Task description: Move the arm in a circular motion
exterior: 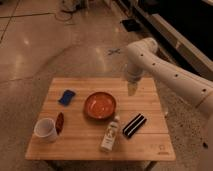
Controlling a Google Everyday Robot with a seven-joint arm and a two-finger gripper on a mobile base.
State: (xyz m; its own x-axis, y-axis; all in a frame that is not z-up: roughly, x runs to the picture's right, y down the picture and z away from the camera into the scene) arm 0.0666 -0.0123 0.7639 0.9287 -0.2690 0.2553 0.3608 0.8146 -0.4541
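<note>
The arm (170, 75), glossy white with small dark dots, reaches in from the right edge. Its rounded joint (141, 50) bends down into a short segment above the far edge of the wooden table (150, 150). The gripper (131, 89) hangs as a pale tip below that segment, over the tabletop's back edge, right of and behind the orange bowl (100, 105). It touches nothing on the table.
On the table lie a blue sponge (66, 96), a white cup (45, 130), a dark red item (59, 121), a white bottle (111, 134) and a black striped object (134, 125). Shiny floor surrounds the table; dark furniture lines the right.
</note>
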